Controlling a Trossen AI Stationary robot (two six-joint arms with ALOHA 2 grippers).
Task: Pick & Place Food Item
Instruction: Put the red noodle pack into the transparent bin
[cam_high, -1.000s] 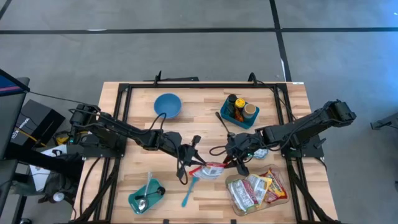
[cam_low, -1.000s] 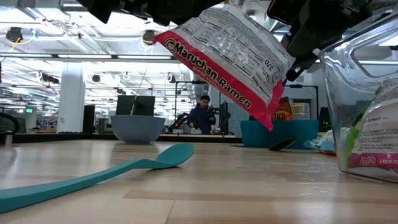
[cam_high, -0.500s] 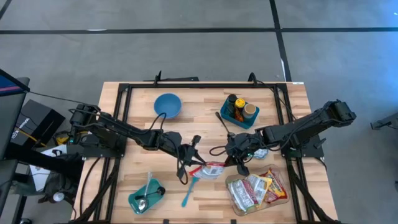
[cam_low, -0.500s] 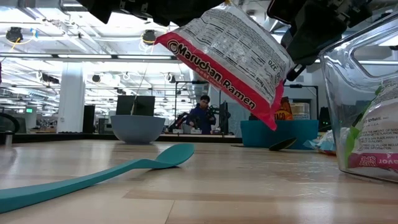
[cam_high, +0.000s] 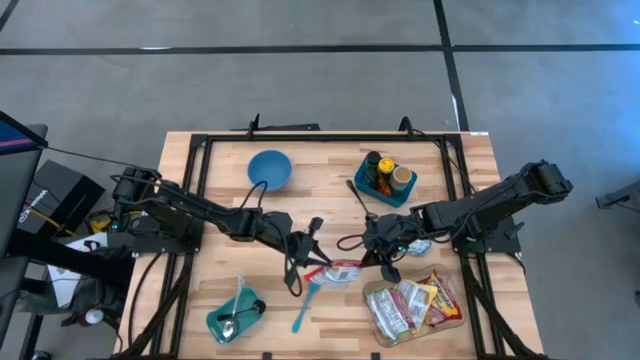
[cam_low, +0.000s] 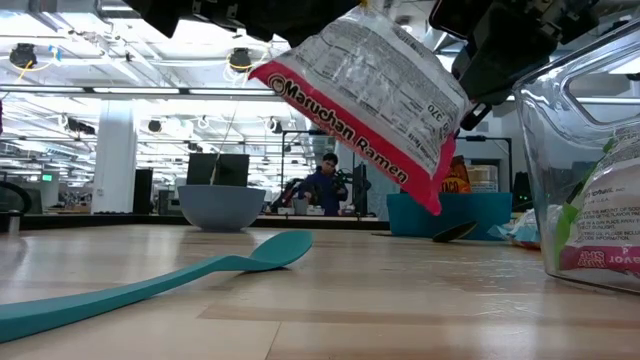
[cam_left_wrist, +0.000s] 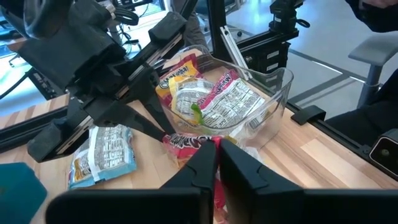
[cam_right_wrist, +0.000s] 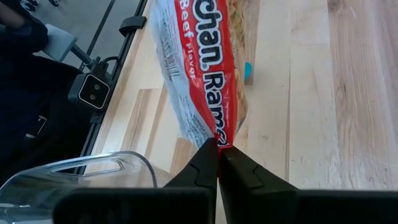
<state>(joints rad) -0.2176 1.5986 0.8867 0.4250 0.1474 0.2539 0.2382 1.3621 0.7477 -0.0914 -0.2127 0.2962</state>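
While both grippers pinch its opposite edges, ramen packet (cam_low: 365, 95) hangs above table (cam_low: 400, 310).

The left hand (cam_high: 312, 268) and right hand (cam_high: 372, 262) both grip 1 ramen packet (cam_high: 340, 272) above the desk (cam_high: 320, 190).

The ramen packet (cam_high: 341, 271) hung above the table (cam_high: 330, 205), just left of the clear container (cam_high: 412, 308). The spatula (cam_high: 305, 308) lay below the packet. The bowl (cam_high: 269, 169) sat well behind it.
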